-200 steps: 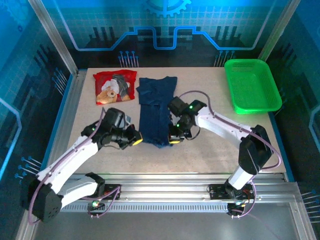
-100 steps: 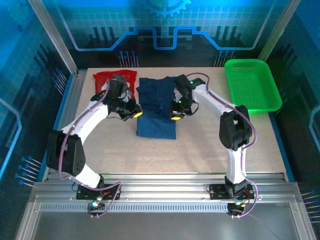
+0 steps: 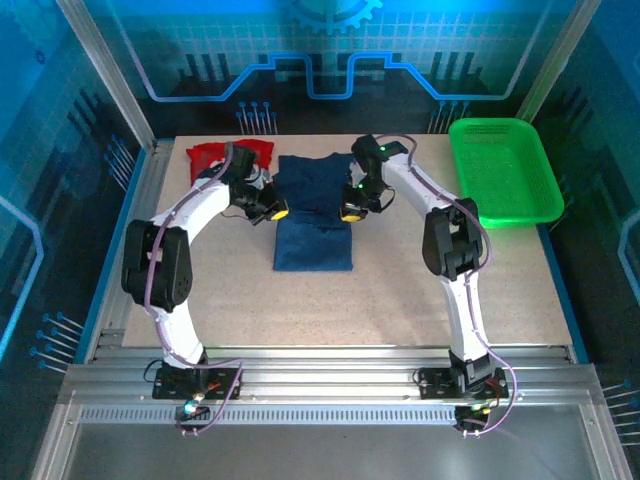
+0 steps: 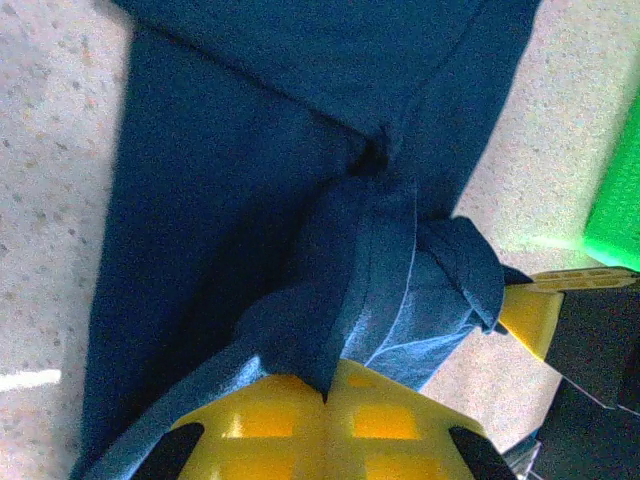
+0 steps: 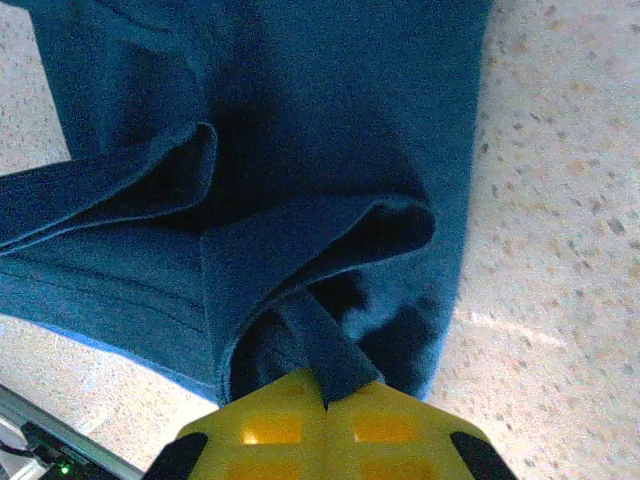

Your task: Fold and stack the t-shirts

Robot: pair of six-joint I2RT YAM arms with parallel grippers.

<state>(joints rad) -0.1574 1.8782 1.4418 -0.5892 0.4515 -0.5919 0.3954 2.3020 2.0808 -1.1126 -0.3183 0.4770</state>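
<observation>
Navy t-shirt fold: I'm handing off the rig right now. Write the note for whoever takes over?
Left tool: shut on the navy t-shirt, at its left edge.
Right tool: shut on the same shirt, at its right edge.
Navy t-shirt: centre of the table, held edge doubled over toward its far end.
Red bag: far left corner.
Done: fold partly made, not released.
Left: lay it down, release.

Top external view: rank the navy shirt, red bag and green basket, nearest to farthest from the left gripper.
1. navy shirt, centre, pinched at its left edge by the left gripper.
2. red bag, close behind it, far left.
3. green basket, far right corner.
</observation>
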